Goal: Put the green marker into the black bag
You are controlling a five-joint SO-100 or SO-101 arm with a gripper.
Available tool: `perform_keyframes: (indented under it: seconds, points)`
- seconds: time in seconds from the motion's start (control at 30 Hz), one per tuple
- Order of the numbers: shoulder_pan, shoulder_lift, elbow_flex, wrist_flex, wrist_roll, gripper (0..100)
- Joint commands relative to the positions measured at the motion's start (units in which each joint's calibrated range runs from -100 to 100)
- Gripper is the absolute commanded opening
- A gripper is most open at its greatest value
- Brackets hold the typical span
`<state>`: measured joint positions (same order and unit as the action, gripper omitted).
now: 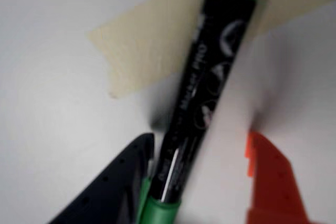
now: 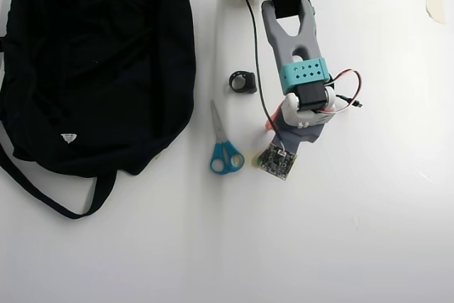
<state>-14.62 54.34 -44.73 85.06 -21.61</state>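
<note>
The gripper [image 1: 202, 169] is straddling the marker [image 1: 210, 87] on the table beside tape [image 1: 142, 56], jaws open, black finger touching, orange one apart. Closing squarely mid-barrel should prevent slipping before carrying it to the bag [image 2: 92, 62], lying well left overhead.

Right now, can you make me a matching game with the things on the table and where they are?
Things, in the overhead view:
1. black bag
2. blue-handled scissors
3. green marker
4. small black ring-shaped thing

Places:
A. hidden under the arm, between the gripper fingers in the wrist view
B. far left
C. between bag and arm, nearer the arm's base
D. between bag and arm, handles toward the bottom edge

Pairs: 1-B, 2-D, 3-A, 4-C
</note>
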Motion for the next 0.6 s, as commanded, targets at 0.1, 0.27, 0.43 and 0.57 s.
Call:
perform_keyframes:
  seconds: [0.1, 0.27, 0.43, 0.57]
  points:
    - [-0.64, 0.1, -1.09, 0.82, 0.27, 22]
    - [-1.16, 0.1, -1.09, 0.82, 0.16, 22]
    - [-1.23, 0.02, -1.99, 0.82, 0.43, 22]
    - [-1.61, 1.35, -4.41, 0.82, 0.53, 22]
